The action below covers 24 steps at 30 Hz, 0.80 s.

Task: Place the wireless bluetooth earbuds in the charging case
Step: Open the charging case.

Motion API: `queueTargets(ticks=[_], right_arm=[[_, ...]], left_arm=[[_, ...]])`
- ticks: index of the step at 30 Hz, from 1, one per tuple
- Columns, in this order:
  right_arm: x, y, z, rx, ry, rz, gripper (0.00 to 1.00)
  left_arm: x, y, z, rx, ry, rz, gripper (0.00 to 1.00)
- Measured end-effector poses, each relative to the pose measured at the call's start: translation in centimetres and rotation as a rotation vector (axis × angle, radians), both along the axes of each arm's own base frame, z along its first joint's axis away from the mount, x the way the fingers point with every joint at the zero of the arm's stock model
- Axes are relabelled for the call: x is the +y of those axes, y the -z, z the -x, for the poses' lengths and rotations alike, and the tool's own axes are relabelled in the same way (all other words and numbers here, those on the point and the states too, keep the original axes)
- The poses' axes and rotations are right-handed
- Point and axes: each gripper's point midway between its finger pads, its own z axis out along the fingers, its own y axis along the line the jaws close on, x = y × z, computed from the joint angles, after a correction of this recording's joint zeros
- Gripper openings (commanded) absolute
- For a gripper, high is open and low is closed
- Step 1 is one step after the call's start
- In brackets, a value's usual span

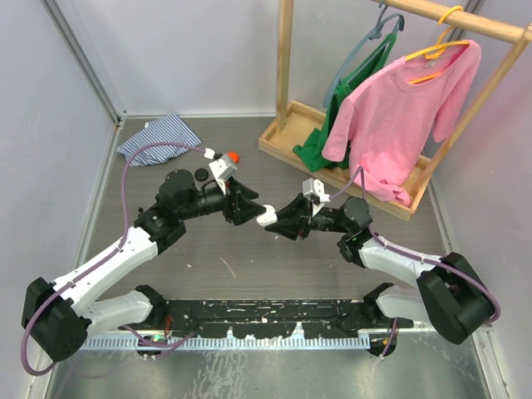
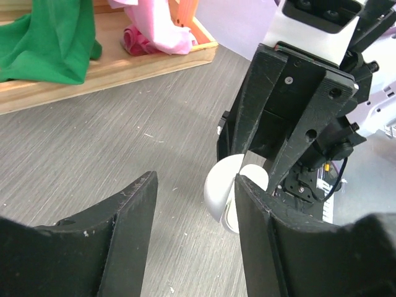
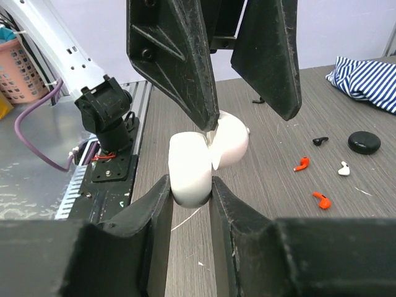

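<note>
Right claw (image 3: 189, 189): closed tight on the lower half of the white charging case (image 3: 189, 167). You appear to be holding it as a fixed anchor, so that the other arm can work on its upper end.
Left claw (image 2: 197, 180): fingers about half open, gripping nothing. In the right wrist view one fingertip (image 3: 210, 120) meets the seam of the case.
Lid (image 3: 232, 145): tipped partly away from the body, directly under that fingertip. The placement suggests you are prying the lid up rather than grasping it.
Reason for the two-arm hold: a small, smooth shell would likely slide on the table (image 3: 278, 185) if pushed by one claw alone.
Earbuds: five loose pieces lie on the table beyond the left claw and off to its side. They are the two black earbuds (image 3: 320, 141), the red-orange earbud (image 3: 301, 164), the white earbud (image 3: 344, 168) and the second red-orange earbud (image 3: 322, 200). All are well apart from the case, and neither claw has one.
Black puck (image 3: 364, 142): on the table near one black earbud and the white one, farther out from the left claw.
Hidden: the inside of the case faces away from every camera, so you cannot tell whether its wells are exposed or how far the lid has swung.
Cut off: in the left wrist view the case (image 2: 223, 185) is half covered by the left claw's own finger.
Hard to make out: whether the case touches the table or hangs above it.
</note>
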Motion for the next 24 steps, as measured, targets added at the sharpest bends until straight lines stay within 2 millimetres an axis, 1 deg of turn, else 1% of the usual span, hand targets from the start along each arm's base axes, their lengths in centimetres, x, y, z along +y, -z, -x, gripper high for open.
queueTargets(ticks=[8, 10, 13, 16, 19, 24], right_arm=[[-0.1, 0.4, -0.1, 0.004, 0.014, 0.000, 0.01], [-0.2, 0.7, -0.2, 0.009, 0.029, 0.003, 0.01], [-0.3, 1.1, -0.6, 0.010, 0.060, 0.006, 0.01], [-0.7, 1.2, -0.8, 0.003, 0.095, 0.003, 0.01], [-1.3, 1.6, -0.8, -0.006, 0.139, -0.001, 0.01], [-2.0, 2.5, -1.5, -0.006, 0.208, 0.009, 0.01]], left_arm=[[0.2, 0.3, -0.5, 0.027, -0.040, -0.008, 0.65], [0.4, 0.5, -0.8, 0.035, -0.061, -0.017, 0.68], [1.0, 0.7, -1.1, 0.053, -0.109, -0.032, 0.69], [2.0, 0.6, -1.8, 0.070, -0.190, -0.045, 0.70], [3.3, 1.2, -2.7, 0.099, -0.294, -0.071, 0.71], [6.3, 4.1, -4.4, 0.184, -0.494, -0.164, 0.71]])
